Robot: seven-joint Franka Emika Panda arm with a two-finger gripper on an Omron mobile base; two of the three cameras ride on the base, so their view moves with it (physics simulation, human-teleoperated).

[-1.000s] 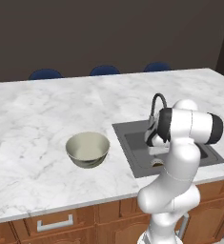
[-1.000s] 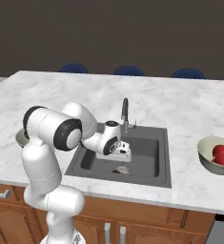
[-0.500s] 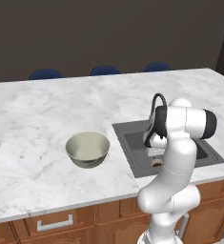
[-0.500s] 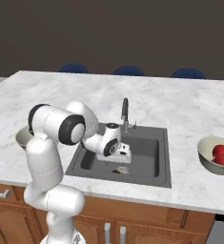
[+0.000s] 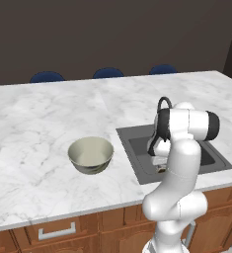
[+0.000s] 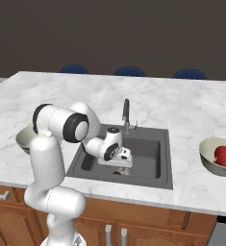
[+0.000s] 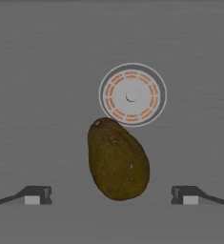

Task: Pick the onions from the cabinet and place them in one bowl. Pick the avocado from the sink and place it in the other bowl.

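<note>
Our gripper (image 7: pixel 111 195) hangs wide open over the avocado (image 7: pixel 117 159) — drain (image 7: pixel 132 95) at one o'clock — we should lower straight, then squeeze its narrow sides.

A long island topped in white marble (image 5: pixel 48 123) with grey veining runs across the room, its edge slightly rounded. Below it sit reddish-brown wooden cabinet fronts (image 6: pixel 148 226) with panelled faces; one drawer front (image 5: pixel 56 231) carries a metal bar handle, and two upright pulls show lower down on the other side. Behind the island the rounded tops of three blue stools (image 5: pixel 107 73) peek over the far edge (evenly spaced, seats hidden). The back wall (image 6: pixel 114 29) is a flat dark brown, dimly lit, while the marble catches even, soft light.
</note>
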